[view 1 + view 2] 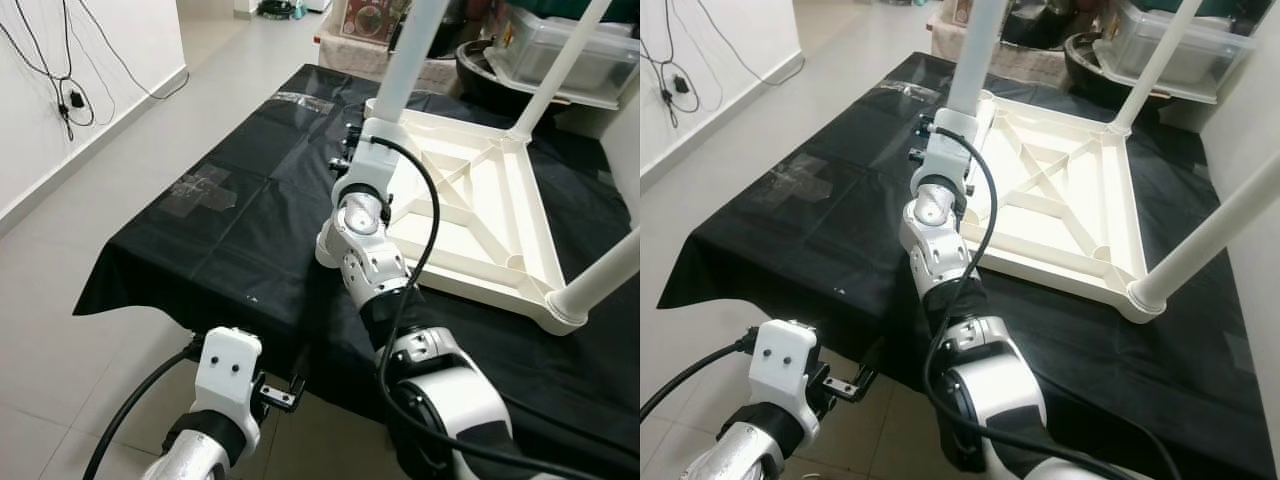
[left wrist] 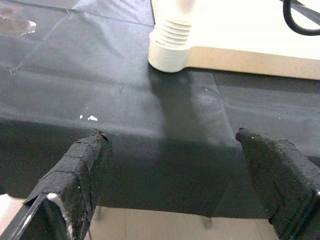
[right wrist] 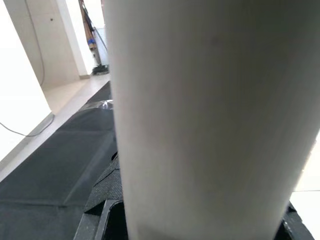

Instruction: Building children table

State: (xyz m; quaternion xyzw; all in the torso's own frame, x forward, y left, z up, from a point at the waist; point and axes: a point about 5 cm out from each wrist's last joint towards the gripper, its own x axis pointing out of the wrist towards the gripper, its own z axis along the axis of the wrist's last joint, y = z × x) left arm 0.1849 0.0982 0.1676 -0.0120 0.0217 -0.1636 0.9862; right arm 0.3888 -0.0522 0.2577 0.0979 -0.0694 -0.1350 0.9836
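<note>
While I work on the little table, this is how things look, from my left side to my right:

Left pincer (image 1: 282, 392): it hangs low at the near edge of the black cloth (image 1: 220, 250). Its two fingers are wide apart and hold nothing.

Right pincer (image 1: 352, 150): it reaches out to the leg (image 1: 405, 60) at the near left corner of the table top. Up close, that white leg sits between my black fingers, so I think I am clamped on it.

Table top (image 1: 470, 215): it lies upside down on the cloth, white ribs facing up. Three legs stick up from its corners.

Near leg (image 1: 600, 280): it stands in the near right corner.

What could go wrong: if I push the leg sideways, the thread may catch crooked and jam. If I pull too hard, the light top may slide on the cloth.
</note>
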